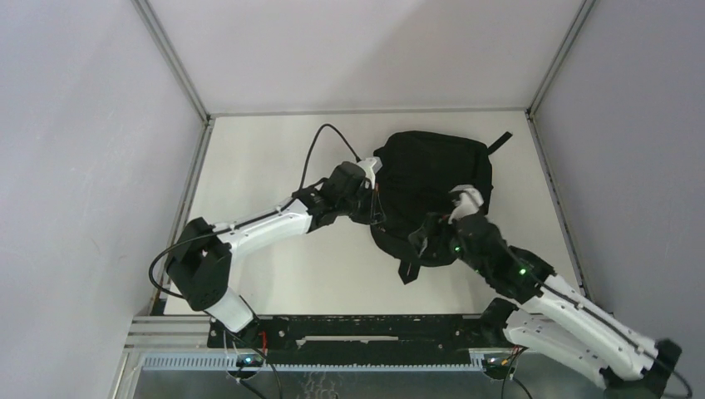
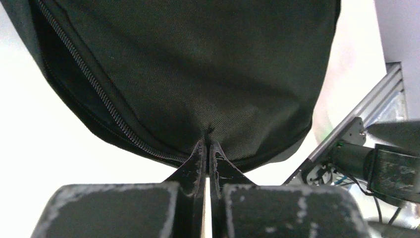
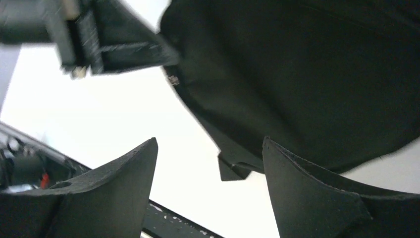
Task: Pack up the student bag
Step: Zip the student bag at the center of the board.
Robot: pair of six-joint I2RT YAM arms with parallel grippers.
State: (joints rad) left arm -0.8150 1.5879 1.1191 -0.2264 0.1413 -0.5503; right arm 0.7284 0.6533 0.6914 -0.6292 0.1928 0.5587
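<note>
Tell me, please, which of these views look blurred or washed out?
Top external: sharp and evenly lit, though the student bag reads as a dark mass. Left wrist: table blown out white, bag weave crisp. Right wrist: soft, smeared throughout, especially top left.

The student bag (image 1: 432, 195) is plain blk throughout, no print. A fine diagonal weave is seen in the fabric just ahead of the left gripper (image 2: 208, 145) jaws, w/ a dark grey zip (image 2: 106, 106) line run off to their left. The left pads (image 2: 195, 166) are blk, flecked w/ whitish scuffs, esp. along the edges. The right gripper (image 3: 209, 144) fingers (image 3: 119, 193) are shown matte blk, unmarked. Betw. them the table (image 1: 266, 158) is seen as plain off-wht, and blk bag fabric fills the view beyond the right-hand jaw. The arms (image 1: 266, 223) are wht w/ blk joints. Green lights (image 1: 521, 271) are lit behind the right jaws. The walls (image 1: 83, 166) are pale grey-lilac.
</note>
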